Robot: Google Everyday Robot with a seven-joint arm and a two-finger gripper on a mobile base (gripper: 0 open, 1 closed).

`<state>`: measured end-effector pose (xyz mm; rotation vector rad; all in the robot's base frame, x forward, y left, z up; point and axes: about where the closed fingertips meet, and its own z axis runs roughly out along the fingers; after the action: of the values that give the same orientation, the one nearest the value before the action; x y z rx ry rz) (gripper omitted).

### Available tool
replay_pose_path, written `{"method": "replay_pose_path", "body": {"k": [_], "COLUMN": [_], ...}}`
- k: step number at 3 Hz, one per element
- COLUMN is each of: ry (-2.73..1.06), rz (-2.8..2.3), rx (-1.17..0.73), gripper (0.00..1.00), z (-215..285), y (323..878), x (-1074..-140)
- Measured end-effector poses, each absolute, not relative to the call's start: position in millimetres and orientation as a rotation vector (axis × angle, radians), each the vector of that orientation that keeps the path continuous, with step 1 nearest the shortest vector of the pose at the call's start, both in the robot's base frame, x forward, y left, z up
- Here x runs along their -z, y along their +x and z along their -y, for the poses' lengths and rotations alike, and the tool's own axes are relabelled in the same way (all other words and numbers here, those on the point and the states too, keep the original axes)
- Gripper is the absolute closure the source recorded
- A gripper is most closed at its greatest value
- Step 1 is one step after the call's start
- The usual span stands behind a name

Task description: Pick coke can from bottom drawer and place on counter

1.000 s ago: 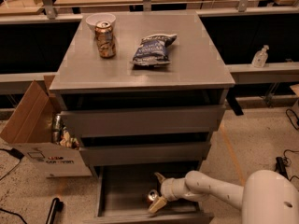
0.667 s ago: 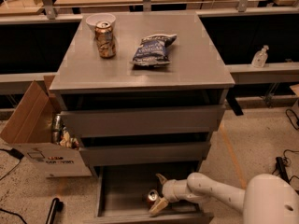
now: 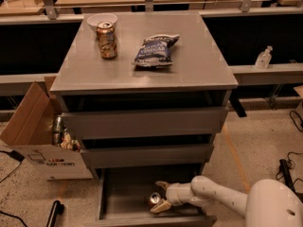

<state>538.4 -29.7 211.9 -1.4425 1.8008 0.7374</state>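
Observation:
The bottom drawer point(image 3: 124, 193) is pulled open below two shut grey drawers. A coke can point(image 3: 154, 199) stands inside it near the front, its silver top and a little red side showing. My gripper point(image 3: 160, 196) reaches into the drawer from the right on a white arm. Its tan fingers point(image 3: 160, 206) are spread on either side of the can, one behind and one in front. The counter point(image 3: 199, 63) is the flat grey top of the cabinet, well above the gripper.
On the counter stand a gold-brown patterned can point(image 3: 107, 40), a white bowl point(image 3: 102, 20) behind it, and a dark chip bag point(image 3: 154, 50). An open cardboard box point(image 3: 33, 131) with cans sits on the floor to the left. Cables lie at the right.
The arm has hardly moved. The fingers still flank the can in the drawer.

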Motion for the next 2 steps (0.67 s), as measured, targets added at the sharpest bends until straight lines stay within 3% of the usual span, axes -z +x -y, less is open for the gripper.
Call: {"method": "replay_pose_path", "body": {"k": [1,2], "ry": [-1.453,-1.480], "rz": [-1.798,-1.806], "rx": [-0.746,-0.782], "gripper": [0.29,0.28], "z": [30.6,25.8], "y": [538.1,538.2], "x": [-206.9,-193.2]}}
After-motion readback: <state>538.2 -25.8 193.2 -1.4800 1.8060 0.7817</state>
